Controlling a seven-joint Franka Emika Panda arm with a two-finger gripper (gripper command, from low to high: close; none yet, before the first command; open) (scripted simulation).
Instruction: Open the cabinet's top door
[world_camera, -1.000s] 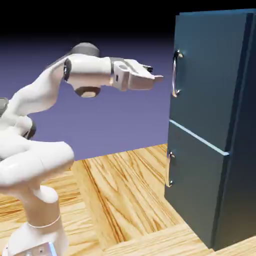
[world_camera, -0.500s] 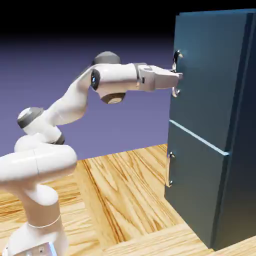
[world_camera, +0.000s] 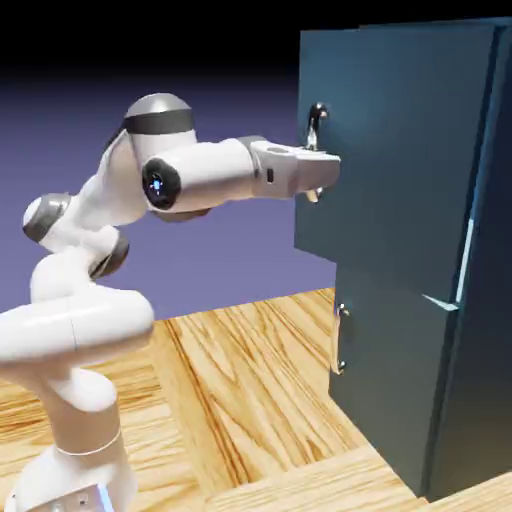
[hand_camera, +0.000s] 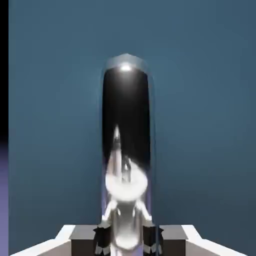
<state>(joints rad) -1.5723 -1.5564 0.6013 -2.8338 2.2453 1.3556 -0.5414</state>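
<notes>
The dark teal-blue cabinet (world_camera: 480, 300) stands at the right of the exterior view. Its top door (world_camera: 400, 160) is swung partly out toward the arm, and a gap shows along its lower right edge. My gripper (world_camera: 318, 168) is shut on the top door's vertical silver handle (world_camera: 315, 125), near the handle's lower part. In the hand view the handle (hand_camera: 126, 125) fills the middle, running up from between my two grey fingertips (hand_camera: 102, 239), with the door's blue panel (hand_camera: 210, 125) behind it.
Below the top door is the shorter bottom door (world_camera: 390, 390), closed, with a small silver handle (world_camera: 340, 340). The wooden table (world_camera: 240, 390) stretches between the robot's base and the cabinet.
My gripper reached the handle and shut on it. Since then it has drawn back to the left, and the top door has swung outward with it.
</notes>
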